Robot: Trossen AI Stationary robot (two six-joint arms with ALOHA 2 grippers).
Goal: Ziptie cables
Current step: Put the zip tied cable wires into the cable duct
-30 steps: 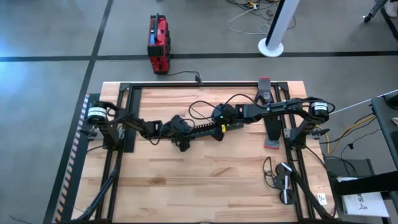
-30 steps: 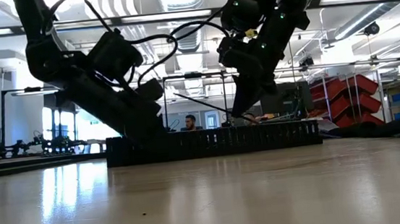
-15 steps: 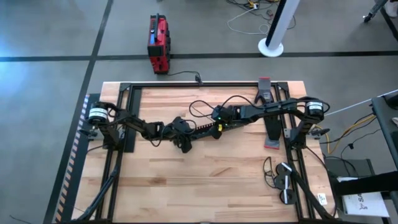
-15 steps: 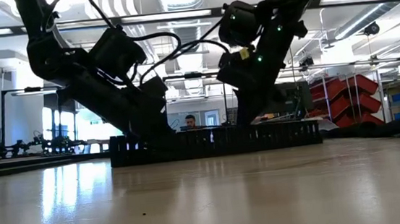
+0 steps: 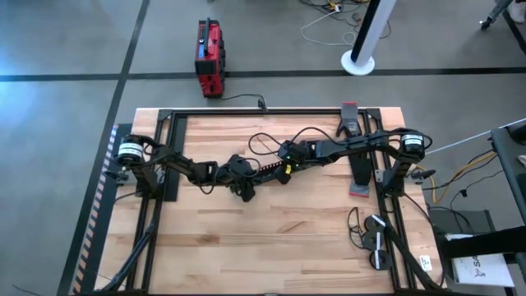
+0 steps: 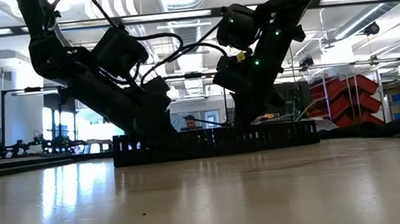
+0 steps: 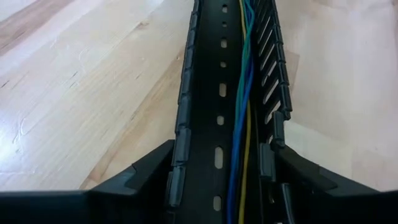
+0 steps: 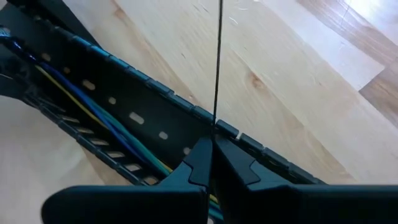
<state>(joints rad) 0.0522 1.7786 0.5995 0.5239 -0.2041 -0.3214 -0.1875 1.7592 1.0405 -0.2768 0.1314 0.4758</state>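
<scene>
Down in the slotted black duct (image 7: 219,124) mid-worktop (image 5: 271,247), the cables (image 7: 241,112) are lying lengthwise while the left jaws (image 7: 221,171) are straddling its end to steady it and the right jaws (image 8: 211,158) are pinching a thin black tie (image 8: 218,62).

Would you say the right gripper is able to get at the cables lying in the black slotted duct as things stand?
Probably yes: the right gripper sits at the black slotted duct's wall, pinching a thin black strip, and the cables lie uncovered in the open channel.
</scene>
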